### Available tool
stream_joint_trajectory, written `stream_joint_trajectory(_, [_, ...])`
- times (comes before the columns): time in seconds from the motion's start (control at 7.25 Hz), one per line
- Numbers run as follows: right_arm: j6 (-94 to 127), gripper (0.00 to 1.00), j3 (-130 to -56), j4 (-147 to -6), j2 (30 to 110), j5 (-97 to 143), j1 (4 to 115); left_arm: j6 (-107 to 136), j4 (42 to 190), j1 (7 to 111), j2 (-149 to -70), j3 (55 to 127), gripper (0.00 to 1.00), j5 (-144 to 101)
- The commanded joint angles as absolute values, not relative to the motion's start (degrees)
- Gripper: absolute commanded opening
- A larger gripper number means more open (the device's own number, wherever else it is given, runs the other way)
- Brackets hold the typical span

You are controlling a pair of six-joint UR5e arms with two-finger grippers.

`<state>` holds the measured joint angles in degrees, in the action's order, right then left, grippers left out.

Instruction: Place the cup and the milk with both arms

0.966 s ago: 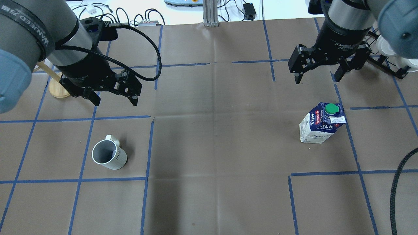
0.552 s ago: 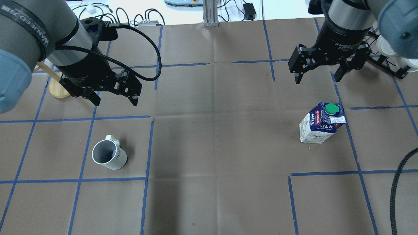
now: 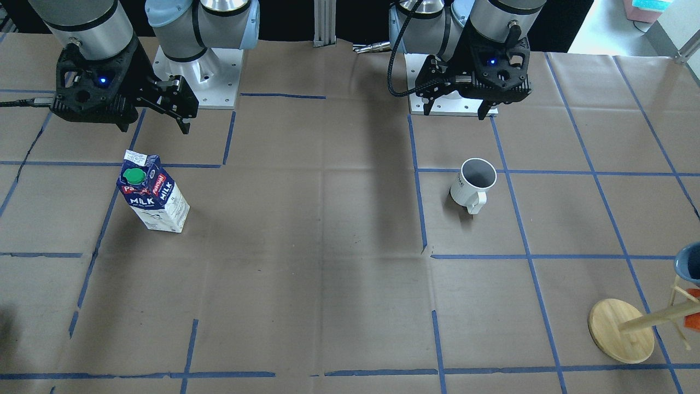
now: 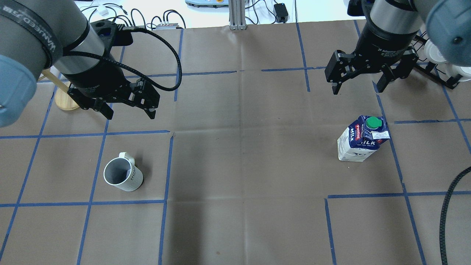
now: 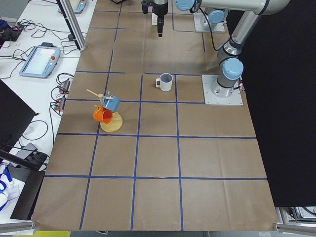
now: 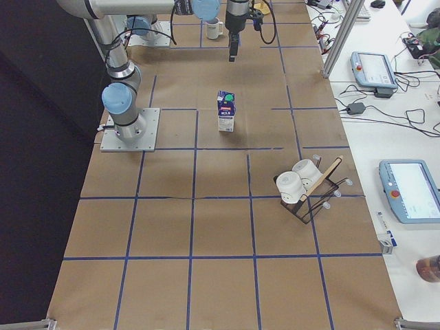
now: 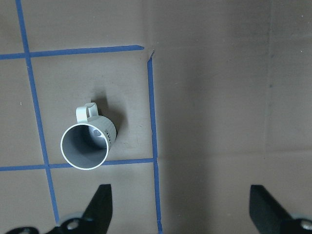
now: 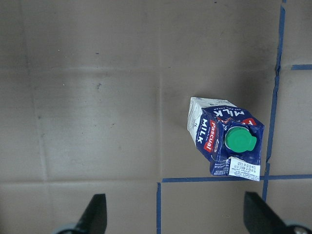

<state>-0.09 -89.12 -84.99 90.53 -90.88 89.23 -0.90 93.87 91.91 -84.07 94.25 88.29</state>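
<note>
The white cup (image 4: 123,176) stands upright on the brown paper, handle toward the far side; it also shows in the front view (image 3: 473,180) and the left wrist view (image 7: 87,144). My left gripper (image 4: 130,115) hangs open and empty above the table, beyond the cup and apart from it. The milk (image 4: 362,140) stands upright with its green cap on top, also in the front view (image 3: 153,194) and the right wrist view (image 8: 224,139). My right gripper (image 4: 357,90) hangs open and empty beyond the carton, not touching it.
A wooden mug stand (image 5: 111,121) with a blue and an orange mug stands at the robot's far left. A black wire rack (image 6: 302,189) with white cups stands at the far right. A black cable (image 4: 447,217) hangs at the right edge.
</note>
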Motion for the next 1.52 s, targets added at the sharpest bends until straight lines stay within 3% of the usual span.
stream_joint_trajectory(0.0, [-0.1, 1.00, -89.1, -85.0, 90.5, -90.9, 89.2, -1.1, 94.0, 91.8, -83.8, 93.0, 1.00, 89.1])
stream_joint_trajectory(0.55, [-0.1, 1.00, -89.4, -85.0, 90.5, -90.9, 89.2, -0.4, 93.9, 90.8, -84.8, 94.7, 1.00, 97.7])
stream_joint_trajectory(1.38, [-0.2, 1.00, -89.6, -84.7, 90.6, -90.9, 89.2, -8.1, 92.0, 79.5, -84.8, 105.3, 0.99, 97.4])
